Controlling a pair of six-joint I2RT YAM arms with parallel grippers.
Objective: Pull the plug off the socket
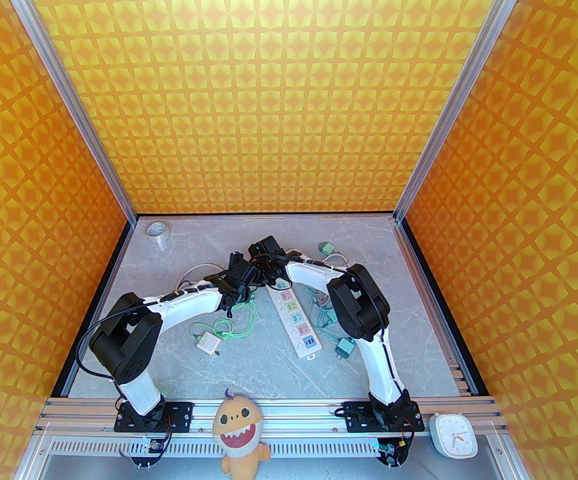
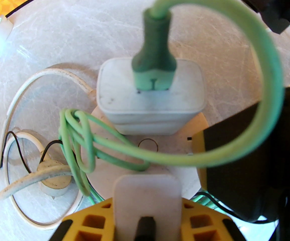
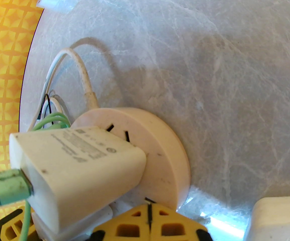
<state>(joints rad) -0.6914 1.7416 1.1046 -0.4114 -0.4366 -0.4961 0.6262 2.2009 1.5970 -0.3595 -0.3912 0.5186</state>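
Observation:
A white charger plug [image 2: 150, 97] [image 3: 77, 159] with a green cable [image 2: 260, 59] in its top sits in a round, pale pink socket disc [image 2: 170, 144] [image 3: 160, 147] on the marble table. My left gripper's fingers stand apart around a second white plug at the disc. My right gripper [image 3: 148, 207] [image 1: 268, 280] is shut, with its yellow tips pressed on the disc's rim beside the plug. The long white power strip [image 1: 296, 318] [image 3: 278, 217] lies just right of the disc. In the top view the arms hide the disc.
A white cord [image 2: 21, 97] [image 3: 82, 71] loops from the disc across the table. A spare white charger [image 1: 208, 343] and green cable coils lie at the left. Teal plugs [image 1: 344, 350] rest at the right. A tape roll [image 1: 158, 231] stands in the far left corner.

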